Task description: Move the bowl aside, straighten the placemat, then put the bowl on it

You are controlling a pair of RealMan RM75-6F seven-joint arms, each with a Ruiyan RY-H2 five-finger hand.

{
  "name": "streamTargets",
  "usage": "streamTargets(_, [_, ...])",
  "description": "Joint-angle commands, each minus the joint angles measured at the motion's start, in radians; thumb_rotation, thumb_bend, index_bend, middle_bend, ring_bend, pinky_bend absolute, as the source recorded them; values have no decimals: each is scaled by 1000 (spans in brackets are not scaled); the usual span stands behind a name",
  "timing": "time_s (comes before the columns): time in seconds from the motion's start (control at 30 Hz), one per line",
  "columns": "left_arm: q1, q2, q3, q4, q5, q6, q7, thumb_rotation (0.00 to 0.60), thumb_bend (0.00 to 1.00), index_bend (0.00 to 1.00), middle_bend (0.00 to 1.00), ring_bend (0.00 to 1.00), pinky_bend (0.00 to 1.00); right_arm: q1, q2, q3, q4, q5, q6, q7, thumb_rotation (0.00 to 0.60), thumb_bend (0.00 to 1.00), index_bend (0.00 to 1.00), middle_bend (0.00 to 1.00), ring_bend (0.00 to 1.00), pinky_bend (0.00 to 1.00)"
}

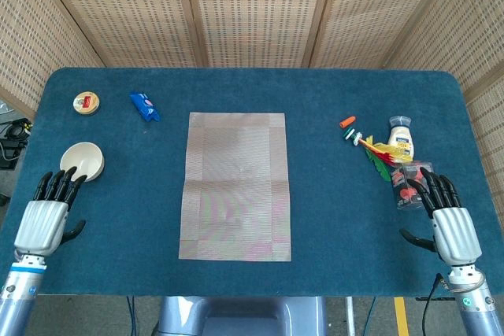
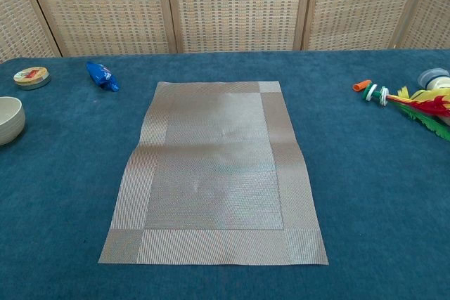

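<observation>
Cream-coloured, the bowl (image 1: 83, 160) sits off the woven placemat (image 1: 235, 186), at the table's left side, just beyond the left hand (image 1: 47, 221), whose fingers are spread and empty. The right hand (image 1: 451, 225) is likewise open, near a clear box (image 1: 411, 186). If the smooth rim is gripped loosely, a slip is likely; the mat's raised fold could be dragged askew when the bowl is set down.

Robot test station, staged; blue felt-covered table (image 1: 315, 92); woven cane folding screen panels (image 1: 252, 5) behind; yellow floor tape (image 1: 401, 316) below.
</observation>
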State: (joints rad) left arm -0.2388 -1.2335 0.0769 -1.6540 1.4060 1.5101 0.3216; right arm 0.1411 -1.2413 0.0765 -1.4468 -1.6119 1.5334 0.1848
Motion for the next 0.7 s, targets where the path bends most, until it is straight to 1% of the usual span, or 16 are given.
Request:
streamTargets(0.03, [53,17,30,-15,33,49,10,600,261,92,0,0,0,11,-12,-10,17,-30,7,14,600,75,185,0,0,0])
streamTargets(0.1, [66,26,31,-17,42,61,0,600,261,92,0,0,0,21,-23,-19,36,-53,2,26,600,73,190,0,0,0])
streamTargets(0.2, [84,41,13,-19,38,77,-36,600,260,92,0,0,0,68,-64,-35,63,-116,-23,58,600,68,191,0,0,0])
streamTargets(0.27, [87,42,6,-15,39,74,-42,600,260,92,0,0,0,97,-83,-36,54,-143,-39,58,600,67,195,0,0,0])
streamTargets(0.37, [91,38,-5,-6,35,61,-47,600,260,92,0,0,0,148,-105,-33,8,-174,-81,45,600,62,205,0,0,0])
streamTargets(0.53, [98,31,-23,14,35,52,-60,600,261,94,0,0,0,215,-163,-29,-44,-186,-159,-2,600,49,213,0,0,0])
streamTargets(0.7, [105,32,-37,29,27,38,-74,600,260,94,0,0,0,244,-230,-39,-51,-174,-203,-17,600,46,213,0,0,0])
